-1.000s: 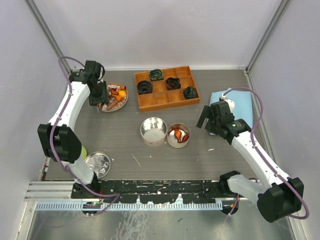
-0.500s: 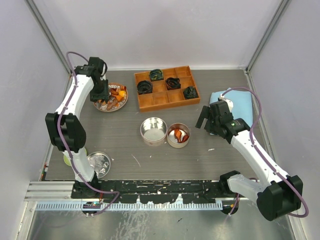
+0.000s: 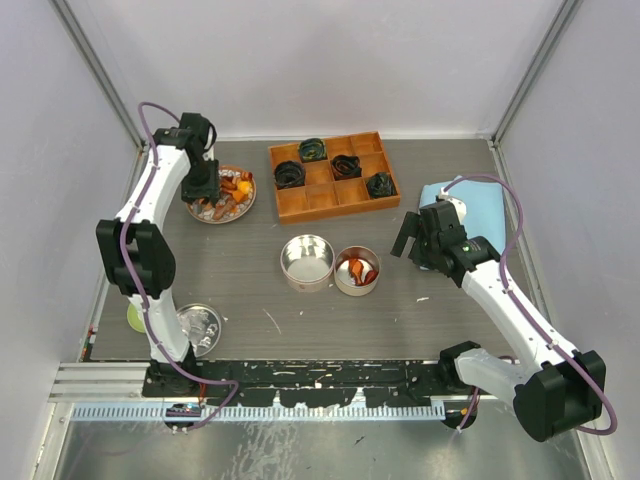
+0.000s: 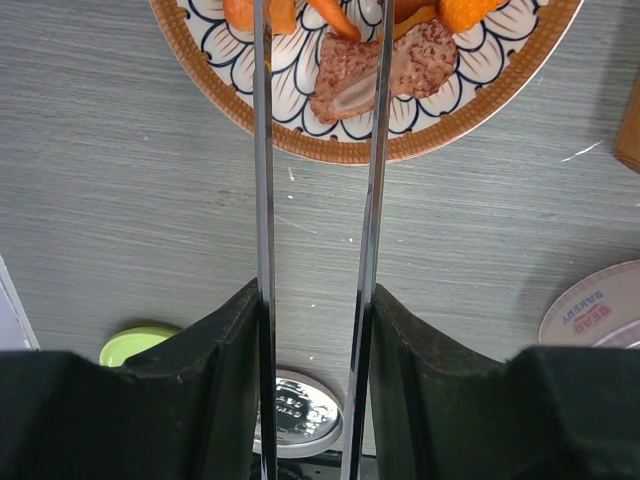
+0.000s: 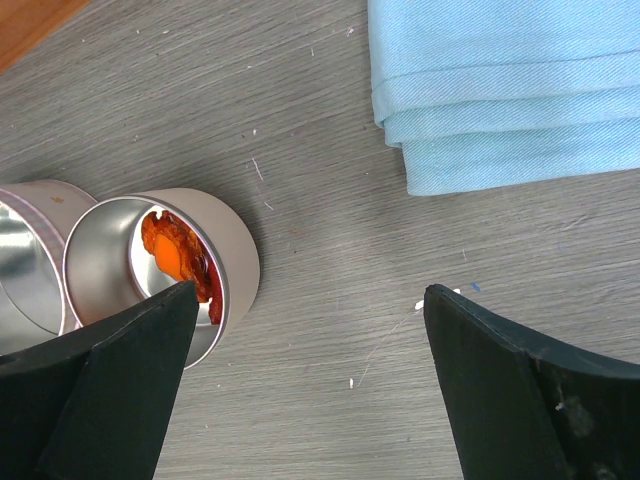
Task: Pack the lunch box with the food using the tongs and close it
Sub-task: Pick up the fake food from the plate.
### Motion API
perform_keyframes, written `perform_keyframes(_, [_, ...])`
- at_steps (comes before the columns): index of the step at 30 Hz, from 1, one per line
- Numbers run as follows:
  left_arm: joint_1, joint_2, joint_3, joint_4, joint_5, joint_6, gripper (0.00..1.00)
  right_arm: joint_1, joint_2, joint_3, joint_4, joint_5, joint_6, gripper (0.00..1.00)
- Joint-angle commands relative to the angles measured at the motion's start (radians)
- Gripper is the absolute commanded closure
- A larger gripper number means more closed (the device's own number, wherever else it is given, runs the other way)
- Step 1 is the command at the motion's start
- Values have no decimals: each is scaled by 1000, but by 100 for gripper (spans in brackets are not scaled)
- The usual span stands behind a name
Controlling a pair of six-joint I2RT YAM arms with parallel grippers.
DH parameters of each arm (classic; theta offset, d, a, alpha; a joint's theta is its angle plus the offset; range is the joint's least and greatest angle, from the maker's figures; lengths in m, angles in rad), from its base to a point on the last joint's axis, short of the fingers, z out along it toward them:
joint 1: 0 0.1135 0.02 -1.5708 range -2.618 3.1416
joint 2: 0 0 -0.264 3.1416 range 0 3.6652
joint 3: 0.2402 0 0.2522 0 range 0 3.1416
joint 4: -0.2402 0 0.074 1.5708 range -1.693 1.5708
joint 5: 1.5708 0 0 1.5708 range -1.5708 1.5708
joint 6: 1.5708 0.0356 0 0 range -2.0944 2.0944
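The left end effector (image 4: 315,300) clamps the tongs (image 4: 262,200), whose arms hang over the plate (image 4: 340,152), one crossing a brown piece (image 4: 350,75) beside the orange food (image 3: 237,185). Since a second ago, its elbow has drawn closer to the plate. The right end effector (image 5: 310,292) gapes wide, unmoved, beside the tin (image 5: 238,262).

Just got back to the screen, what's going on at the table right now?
The left gripper holds the tongs, jaws clamped on their two arms, reaching over the patterned plate of food at the far left; the tong tips are out of view. The right gripper hangs open and empty beside the right-hand tin, which has a few orange-red pieces in it. The left-hand tin is empty. A silver lid lies near left.
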Motion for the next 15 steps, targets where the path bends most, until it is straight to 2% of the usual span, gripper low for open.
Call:
perform_keyframes(1, [6,-8,41,-13,-35,25,58,-4,-22,30,26,4,-11,0])
perform_keyframes(15, [6,51,89,-29,-33,46,58,-4,-33,24,25,3,-10,0])
